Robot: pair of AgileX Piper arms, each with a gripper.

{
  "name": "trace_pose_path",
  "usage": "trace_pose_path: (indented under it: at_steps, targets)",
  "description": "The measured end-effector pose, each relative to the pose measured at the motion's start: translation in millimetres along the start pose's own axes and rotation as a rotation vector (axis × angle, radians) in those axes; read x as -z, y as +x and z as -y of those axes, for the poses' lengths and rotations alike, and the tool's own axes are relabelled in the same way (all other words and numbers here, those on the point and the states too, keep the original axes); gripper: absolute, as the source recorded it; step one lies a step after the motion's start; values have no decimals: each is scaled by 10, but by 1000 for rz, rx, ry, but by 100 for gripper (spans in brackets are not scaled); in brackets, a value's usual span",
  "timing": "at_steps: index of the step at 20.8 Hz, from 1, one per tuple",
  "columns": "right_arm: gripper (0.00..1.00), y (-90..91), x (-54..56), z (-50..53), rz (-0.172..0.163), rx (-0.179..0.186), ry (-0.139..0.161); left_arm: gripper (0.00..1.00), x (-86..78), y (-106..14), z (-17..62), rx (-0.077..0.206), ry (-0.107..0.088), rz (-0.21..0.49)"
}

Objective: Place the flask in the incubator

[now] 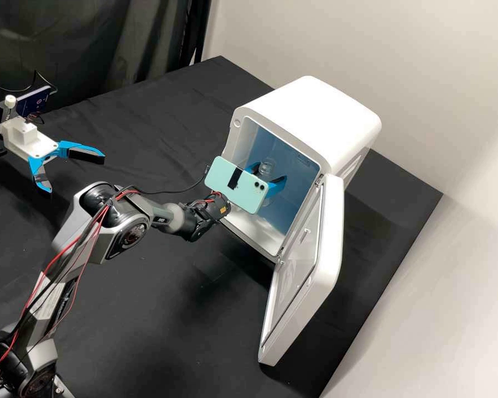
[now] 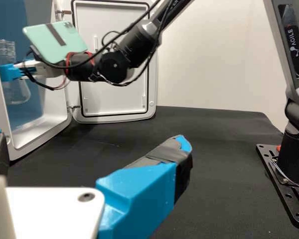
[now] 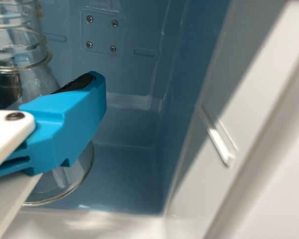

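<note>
Holding the flask point(image 3: 20, 55) at its shoulder, the right gripper point(image 1: 267, 173) sits inside the incubator point(image 1: 310, 119), with its blue fingers closed on the glass. One finger point(image 3: 65, 119) lies across the flask's shoulder, just under the ribbed neck. The flask is clear glass and stands upright within the incubator's blue chamber. Its round base is low over the chamber floor; I cannot tell whether it touches.

The incubator's white door point(image 1: 310, 260) is swung wide open, hanging from the edge of the opening, with its inner face turned toward the arms. A mint-green phone point(image 1: 237, 184) with a dark strip across its back rides on the right arm's wrist, just outside the incubator's opening.

The left gripper point(image 1: 74, 172) hangs above the black tabletop point(image 1: 177, 309), well apart from the incubator, on the side its opening faces. Its fingers are spread wide, with nothing between them.
</note>
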Motion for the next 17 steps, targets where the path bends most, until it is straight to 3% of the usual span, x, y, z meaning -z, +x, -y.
trace_pose_path:
  at_steps: [3, 7, 9, 13, 17]
  targets:
    - [0, 115, 24, 0, 20, 16, -8, 100, 3, 10, 24, 12, -2, 1]
    - [0, 216, 33, -10, 31, 5, -14, 100, -1, 25, 36, 20, -5, 7]
    - [0, 232, 8, 12, 43, 7, -5, 100, -4, 29, 46, 25, -7, 9]
    - [0, 304, -74, 110, 60, 30, -40, 100, -11, 37, 60, 32, -9, 14]
    - [0, 404, -165, 133, 80, 29, -39, 100, -8, 37, 59, 31, 8, 11]
